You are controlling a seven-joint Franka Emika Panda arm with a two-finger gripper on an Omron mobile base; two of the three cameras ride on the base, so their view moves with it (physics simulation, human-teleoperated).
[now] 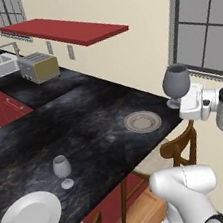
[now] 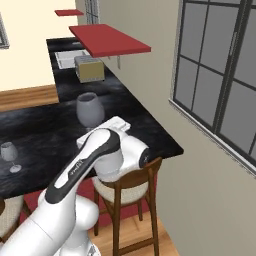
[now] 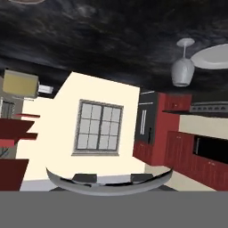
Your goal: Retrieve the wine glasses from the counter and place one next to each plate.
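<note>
- Wine glass (image 1: 176, 80) is clamped at its foot in our gripper (image 1: 176, 105), upright, off the counter (image 1: 84, 117) edge past the patterned plate (image 1: 142, 121).
- Other glass (image 1: 62, 171) stands by white plate (image 1: 30, 218).
- We keep it upright, lower slowly beside patterned plate, w/o touching its rim.

Glass held aloft off the counter edge

A grey wine glass (image 2: 90, 110) stands upright at the white hand, off the black counter's edge; a second glass (image 2: 10, 156) stands far left, toaster (image 2: 90, 69) behind.
</note>
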